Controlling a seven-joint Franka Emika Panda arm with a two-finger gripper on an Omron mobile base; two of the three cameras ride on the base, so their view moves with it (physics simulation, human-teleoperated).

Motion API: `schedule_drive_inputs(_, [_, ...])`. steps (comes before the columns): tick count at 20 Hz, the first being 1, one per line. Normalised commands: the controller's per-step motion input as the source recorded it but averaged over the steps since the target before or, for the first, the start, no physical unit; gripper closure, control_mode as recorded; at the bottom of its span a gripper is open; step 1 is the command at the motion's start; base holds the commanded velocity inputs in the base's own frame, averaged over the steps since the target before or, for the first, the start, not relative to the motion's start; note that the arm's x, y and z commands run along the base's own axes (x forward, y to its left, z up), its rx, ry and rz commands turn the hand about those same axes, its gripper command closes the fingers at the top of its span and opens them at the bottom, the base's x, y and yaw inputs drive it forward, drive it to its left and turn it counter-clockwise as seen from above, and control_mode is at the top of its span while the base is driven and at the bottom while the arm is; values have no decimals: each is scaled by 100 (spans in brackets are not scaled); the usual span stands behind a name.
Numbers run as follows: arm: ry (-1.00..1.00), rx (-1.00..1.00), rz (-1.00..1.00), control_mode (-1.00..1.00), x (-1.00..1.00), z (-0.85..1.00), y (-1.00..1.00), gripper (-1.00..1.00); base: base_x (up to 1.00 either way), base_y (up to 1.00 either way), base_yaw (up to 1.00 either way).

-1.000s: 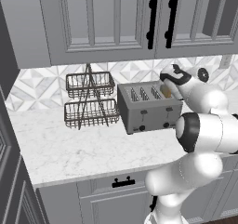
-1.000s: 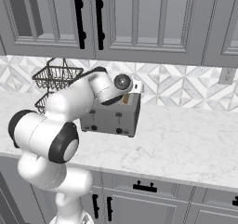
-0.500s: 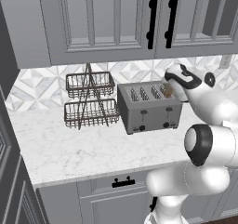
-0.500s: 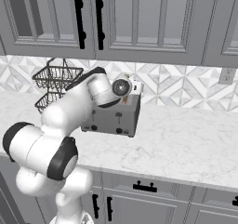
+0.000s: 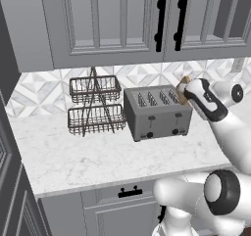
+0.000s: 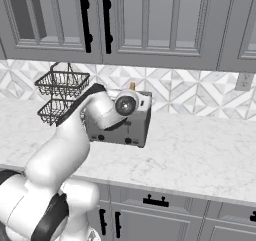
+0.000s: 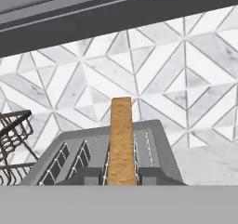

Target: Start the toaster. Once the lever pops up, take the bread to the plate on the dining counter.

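The grey toaster (image 5: 156, 113) stands on the marble counter against the tiled wall, with black levers and knobs on its front. My gripper (image 5: 185, 90) hovers at the toaster's right end, shut on the bread (image 5: 183, 83), a tan slice held upright. In the hand view the bread (image 7: 122, 139) rises edge-on between my fingertips (image 7: 93, 176), over the toaster's (image 7: 160, 148) slots. From the right base, the bread (image 6: 132, 86) peeks above the hand and the toaster (image 6: 139, 127) is partly behind my arm. The plate and the dining counter are out of view.
A black two-tier wire basket rack (image 5: 94, 105) stands just left of the toaster. Grey wall cabinets (image 5: 122, 19) hang low over the counter. Open marble counter (image 6: 200, 150) stretches to the toaster's right and front. A wall outlet (image 6: 243, 81) sits far right.
My arm's elbow has swung out to the right and lower in the left base view. The hand, still holding the bread, has stayed over the toaster's right end.
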Motion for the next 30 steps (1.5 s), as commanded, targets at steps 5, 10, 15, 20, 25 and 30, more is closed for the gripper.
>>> schedule_drive_inputs(5, [3, 6, 0, -100, -67, 72, 3, 100, 0, 0, 0])
schedule_drive_inputs(10, [15, 7, 0, -100, -92, 68, 3, 100, 0, 0, 0])
schedule_drive_inputs(15, [10, 0, 0, -100, -100, 13, 11, 100, 0, 0, 0])
schedule_drive_inputs(20, [3, 0, 0, -100, -92, -4, 26, 100, 0, 0, 0])
schedule_drive_inputs(25, [4, 0, 0, -100, -15, -13, 21, 100, 0, 0, 0])
schedule_drive_inputs(30, [0, 0, 0, -100, 0, 0, 0, 100, 0, 0, 0])
